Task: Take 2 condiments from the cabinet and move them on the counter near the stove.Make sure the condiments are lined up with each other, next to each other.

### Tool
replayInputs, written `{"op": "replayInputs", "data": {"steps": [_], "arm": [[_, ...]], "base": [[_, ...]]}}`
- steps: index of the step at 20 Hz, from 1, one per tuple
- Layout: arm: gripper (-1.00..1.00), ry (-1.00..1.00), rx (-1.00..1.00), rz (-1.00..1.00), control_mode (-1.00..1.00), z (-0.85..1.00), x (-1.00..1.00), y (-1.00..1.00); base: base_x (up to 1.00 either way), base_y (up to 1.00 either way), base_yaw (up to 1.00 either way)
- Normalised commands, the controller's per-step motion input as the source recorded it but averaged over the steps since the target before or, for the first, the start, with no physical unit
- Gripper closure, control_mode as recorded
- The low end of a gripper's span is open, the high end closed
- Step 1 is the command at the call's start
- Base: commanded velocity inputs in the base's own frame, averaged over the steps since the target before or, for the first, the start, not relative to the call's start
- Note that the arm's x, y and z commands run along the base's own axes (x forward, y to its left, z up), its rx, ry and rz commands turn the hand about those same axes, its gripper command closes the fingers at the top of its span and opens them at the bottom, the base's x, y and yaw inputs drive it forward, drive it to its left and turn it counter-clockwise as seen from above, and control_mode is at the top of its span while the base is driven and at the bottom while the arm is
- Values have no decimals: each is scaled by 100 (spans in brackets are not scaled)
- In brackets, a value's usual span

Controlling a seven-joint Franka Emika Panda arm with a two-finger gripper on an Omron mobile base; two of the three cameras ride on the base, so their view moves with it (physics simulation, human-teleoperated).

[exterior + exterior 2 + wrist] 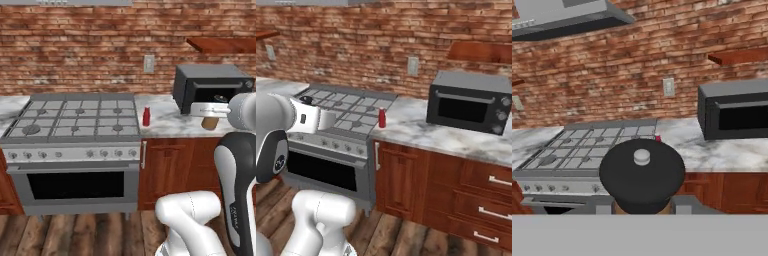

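My gripper is shut on the brown shaker and holds it in the air short of the counter, in front of the black oven. In the hand view the shaker's dark round top sits between my fingertips, gripper. The slim red squeeze bottle stands upright on the counter just right of the stove; the same bottle shows beside the stove. The cabinet hangs on the brick wall above the oven.
A black countertop oven stands on the counter right of the bottle. A range hood hangs over the stove. Lower drawer cabinets with metal handles run under the counter. A wall outlet is behind the bottle.
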Motion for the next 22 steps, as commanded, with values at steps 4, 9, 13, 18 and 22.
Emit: {"op": "replayInputs", "data": {"steps": [4,9,13,18,22], "arm": [[100,0,0,0,100,0,0,0],[100,0,0,0,100,0,0,0],[100,0,0,0,100,0,0,0],[100,0,0,0,100,0,0,0],[100,0,0,0,100,0,0,0]], "base": [[45,100,0],[49,92,-2],[36,26,-6],[56,-4,-3],[58,-37,0]]}}
